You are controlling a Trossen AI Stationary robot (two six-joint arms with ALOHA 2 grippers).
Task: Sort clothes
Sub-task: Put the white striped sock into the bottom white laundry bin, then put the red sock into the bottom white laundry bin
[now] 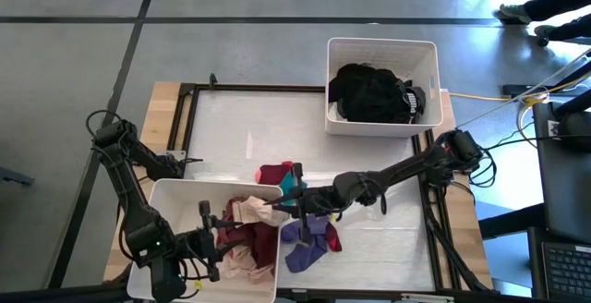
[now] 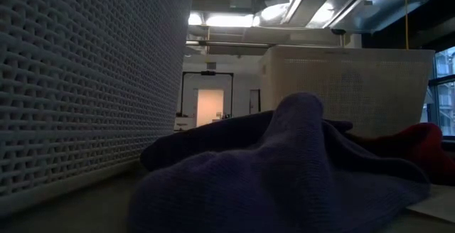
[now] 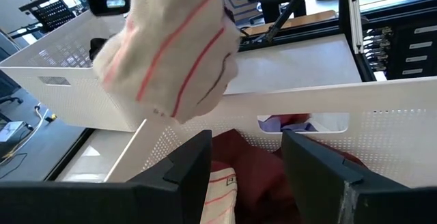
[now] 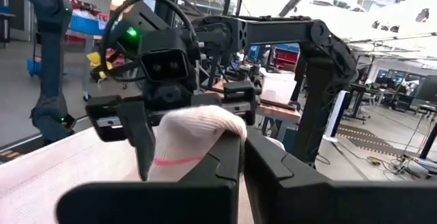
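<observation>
My right gripper reaches in from the table's right, shut on a white sock with pink stripes, and holds it over the near bin's right rim. My left gripper hovers open over that bin, facing the sock, with nothing between its fingers. The bin holds maroon and pale clothes. Purple, red and teal pieces lie on the table beside the bin. Black clothes fill the far bin. My right gripper pinches one end of the striped sock between its two fingers, coming about level from the table's right side. The rest of the sock bulges out past the fingertips and droops, lifted clear above the bin's rim.
In the low view the purple cloth fills the foreground, between the near bin's wall and the far bin. Bare white table surface lies between the two bins. Cables run off the table's right edge.
</observation>
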